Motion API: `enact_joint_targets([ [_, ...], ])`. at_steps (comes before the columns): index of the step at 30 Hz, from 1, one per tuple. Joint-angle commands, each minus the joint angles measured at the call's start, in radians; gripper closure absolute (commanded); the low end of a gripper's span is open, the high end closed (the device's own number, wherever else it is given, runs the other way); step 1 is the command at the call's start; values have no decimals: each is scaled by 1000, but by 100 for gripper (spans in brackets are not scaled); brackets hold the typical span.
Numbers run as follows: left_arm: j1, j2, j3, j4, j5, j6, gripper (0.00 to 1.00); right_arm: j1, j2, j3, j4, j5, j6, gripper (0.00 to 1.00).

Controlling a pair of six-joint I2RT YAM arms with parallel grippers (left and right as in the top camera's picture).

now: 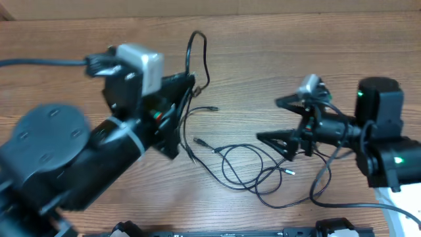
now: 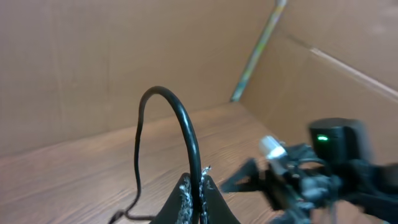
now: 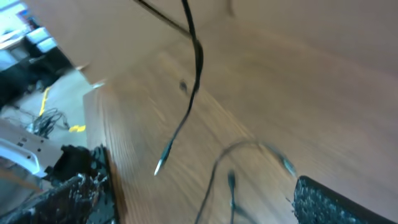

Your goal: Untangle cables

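On the table [image 1: 276,46], cables [image 1: 253,170] blurred, left jaws pinching one, right jaws spread.

Wood-grain table [image 1: 263,39] backed by plain brown walls [image 2: 74,62].

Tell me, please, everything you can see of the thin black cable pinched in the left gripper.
The thin black cable looks like smooth, rubbery cord. The shut left gripper pinches it in its jaws; from there it rises in a tight arch and drops toward the wooden table. From overhead, the loop stands beyond the gripper and the cord trails toward the loose cables on the table. Its ends are unclear.
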Motion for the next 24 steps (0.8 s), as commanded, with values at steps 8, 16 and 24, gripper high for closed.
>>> enact_joint_targets([
  [8, 3, -50, 19, 8, 74, 21, 96, 269, 129, 14, 245, 6, 104, 0],
  [16, 3, -50, 19, 5, 117, 10, 96, 382, 182, 14, 542, 160, 270, 0],
  [24, 3, -50, 19, -3, 117, -48, 96, 480, 203, 14, 679, 337, 290, 0],
])
